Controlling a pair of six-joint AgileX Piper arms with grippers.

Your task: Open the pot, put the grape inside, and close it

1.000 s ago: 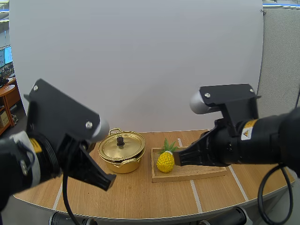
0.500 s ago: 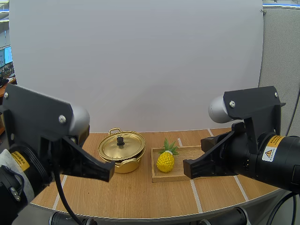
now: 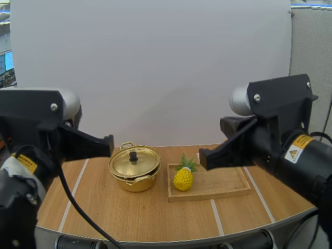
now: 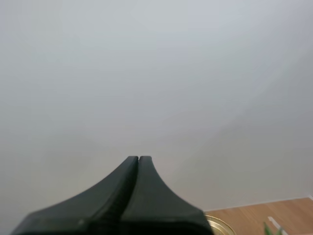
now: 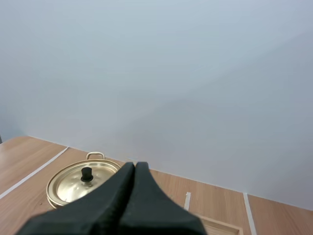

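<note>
A gold pot (image 3: 134, 168) stands on the table with its lid on, a black knob (image 3: 133, 154) on top. To its right a yellow pineapple (image 3: 183, 178) stands on the left end of a wooden tray (image 3: 223, 182); I see no grapes. My left gripper (image 3: 110, 143) hangs high, left of the pot. My right gripper (image 3: 202, 158) hangs above the tray, right of the pineapple. In each wrist view the fingers lie together as one dark wedge, left gripper (image 4: 139, 159) and right gripper (image 5: 134, 165), shut on nothing. The right wrist view looks over the lidded pot (image 5: 83, 181).
The wooden table (image 3: 145, 218) carries white tape lines (image 3: 217, 215). A plain white wall stands behind it. The table's curved front edge runs close to the arm bases.
The left arm has risen from pointing down at the table to roughly level. The right gripper has drawn back and up from the pineapple. Pot, pineapple and tray have not moved.
</note>
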